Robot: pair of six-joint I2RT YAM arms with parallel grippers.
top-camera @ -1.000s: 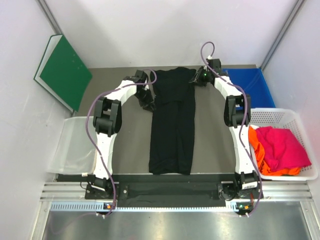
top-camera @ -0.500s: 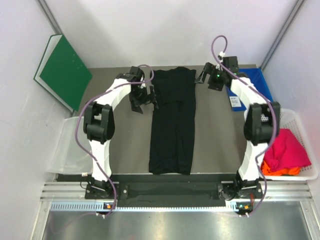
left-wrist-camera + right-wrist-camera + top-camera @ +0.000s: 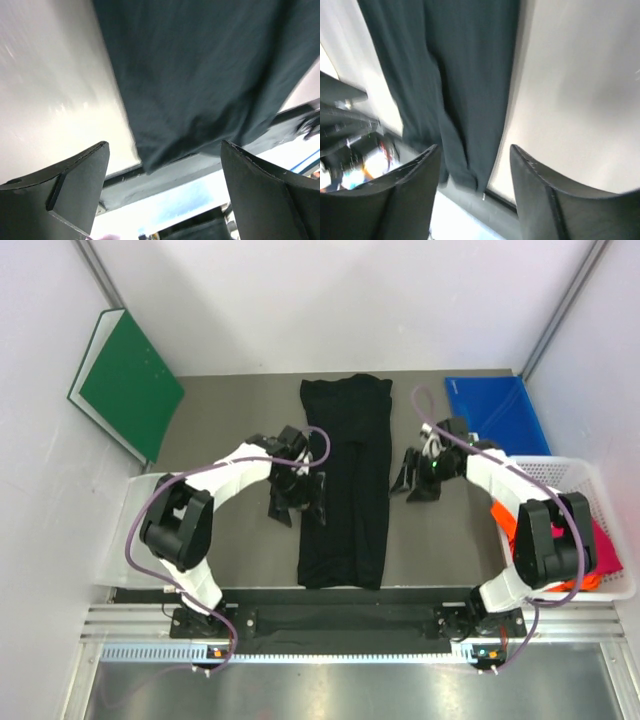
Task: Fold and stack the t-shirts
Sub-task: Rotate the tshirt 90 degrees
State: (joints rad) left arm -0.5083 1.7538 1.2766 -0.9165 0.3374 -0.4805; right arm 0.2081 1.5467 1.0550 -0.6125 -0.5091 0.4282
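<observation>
Lying flat on the grey table [image 3: 230, 420], the black t-shirt [image 3: 345, 480] is folded lengthwise into a long narrow strip. One short end is toward the arm bases, the other toward the back wall.

L side of the shirt: the left gripper [image 3: 297, 498] sits right at the cloth's edge, approx. mid-length. Can't tell from the top view if it touches. Left wrist cam shows the left gripper [image 3: 164, 147] spread wide w/ nothing between its jaws. The black t-shirt [image 3: 200, 75] and its hem corner are ahead of the tips.

R side of the shirt: the right gripper [image 3: 413, 478] is near but clear of the edge, w/ bare table between. Right wrist cam shows the right gripper [image 3: 474, 150] also released and empty, w/ the black t-shirt [image 3: 465, 75] running off beyond the tips.

Further R of the shirt is a white lattice basket [image 3: 570, 472]. It holds the pink t-shirt [image 3: 604, 540] and orange t-shirt [image 3: 503, 520], both mostly hidden by the right arm. A blue flat item [image 3: 495, 410] lies R of the shirt's far end. A green board [image 3: 130, 380] leans well to the L of that end. A clear bin [image 3: 135, 540] sits L of the near end.
</observation>
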